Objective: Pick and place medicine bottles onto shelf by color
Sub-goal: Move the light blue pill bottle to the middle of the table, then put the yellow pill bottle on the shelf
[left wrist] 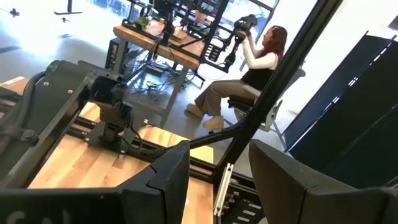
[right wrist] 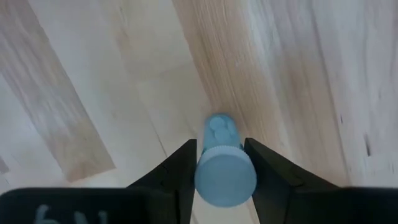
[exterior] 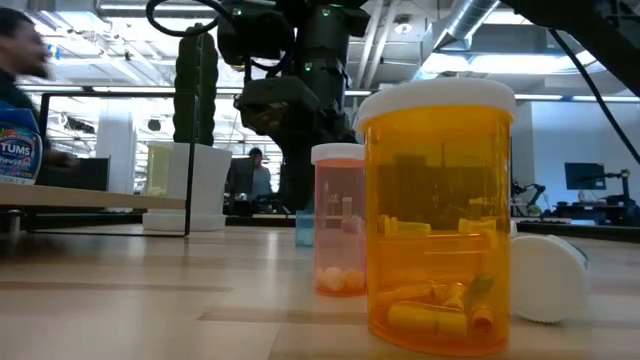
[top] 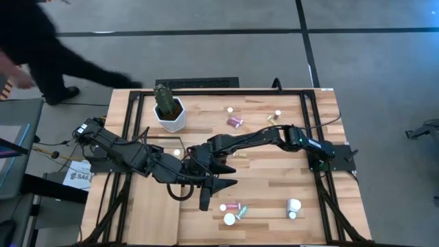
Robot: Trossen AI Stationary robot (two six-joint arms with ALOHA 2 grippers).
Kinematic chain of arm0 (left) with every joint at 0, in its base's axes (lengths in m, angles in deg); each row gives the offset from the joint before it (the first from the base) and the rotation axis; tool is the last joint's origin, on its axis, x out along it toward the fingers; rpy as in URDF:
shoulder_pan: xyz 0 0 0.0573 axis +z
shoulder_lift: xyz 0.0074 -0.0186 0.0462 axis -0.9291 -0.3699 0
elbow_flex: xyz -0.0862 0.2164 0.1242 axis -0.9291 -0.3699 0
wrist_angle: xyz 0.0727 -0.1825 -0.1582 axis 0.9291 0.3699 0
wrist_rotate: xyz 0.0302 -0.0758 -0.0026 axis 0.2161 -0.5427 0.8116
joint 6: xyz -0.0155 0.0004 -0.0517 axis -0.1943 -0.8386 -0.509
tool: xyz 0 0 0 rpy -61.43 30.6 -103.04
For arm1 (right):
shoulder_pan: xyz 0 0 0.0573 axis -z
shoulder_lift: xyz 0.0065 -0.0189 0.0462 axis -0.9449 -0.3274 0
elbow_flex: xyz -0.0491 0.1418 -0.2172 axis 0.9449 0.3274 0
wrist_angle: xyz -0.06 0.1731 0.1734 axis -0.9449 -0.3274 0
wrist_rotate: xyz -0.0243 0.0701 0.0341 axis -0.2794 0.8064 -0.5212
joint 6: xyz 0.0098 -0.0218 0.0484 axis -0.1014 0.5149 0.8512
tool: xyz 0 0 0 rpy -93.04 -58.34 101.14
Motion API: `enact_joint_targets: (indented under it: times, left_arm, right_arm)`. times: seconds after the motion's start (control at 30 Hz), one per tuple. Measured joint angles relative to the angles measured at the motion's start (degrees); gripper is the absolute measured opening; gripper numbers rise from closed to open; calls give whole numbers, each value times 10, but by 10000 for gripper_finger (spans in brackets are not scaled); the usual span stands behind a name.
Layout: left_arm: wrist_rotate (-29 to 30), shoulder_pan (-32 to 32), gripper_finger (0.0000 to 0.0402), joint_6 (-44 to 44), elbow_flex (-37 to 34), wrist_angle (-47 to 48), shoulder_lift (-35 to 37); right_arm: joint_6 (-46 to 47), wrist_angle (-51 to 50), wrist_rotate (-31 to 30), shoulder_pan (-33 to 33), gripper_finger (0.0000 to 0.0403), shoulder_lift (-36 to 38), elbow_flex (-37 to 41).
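A blue medicine bottle (right wrist: 219, 134) with a pale blue cap stands upright on the table near its middle; in the low view this blue bottle (exterior: 305, 228) shows small under the dark gripper. My right gripper (right wrist: 224, 163) points down over it and is shut on it; the right gripper (top: 199, 163) sits left of centre. Beside it my left gripper (left wrist: 217, 180) hangs open and empty above the table, pointing toward the right edge. The pale shelf (top: 151, 219) lies at the near left. My right gripper holds the blue bottle by its cap (right wrist: 225, 177), one finger (right wrist: 181, 169) against each side of the cap. The fingers come from above, pointing down. The bottle stands upright with its base on the tabletop.
An amber bottle (exterior: 440, 210), a pink one (exterior: 340, 222) and a lying teal one (exterior: 548, 278) stand near the front edge. More bottles (top: 235, 121) lie at the far middle. A white plant pot (top: 169, 115) stands far left. A person (top: 41, 55) moves beyond the far left corner.
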Motion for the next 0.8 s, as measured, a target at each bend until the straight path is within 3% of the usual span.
enact_joint_targets:
  times: [0.53, 0.8]
  left_arm:
    - [1, 0, 152, 4, 0, 1, 0]
    - [0, 0, 152, 6, 0, 2, 0]
  right_arm:
    - [-53, -99, -10, -4, 216, 100, 1]
    - [-127, -151, -155, -45, 210, 165, 21]
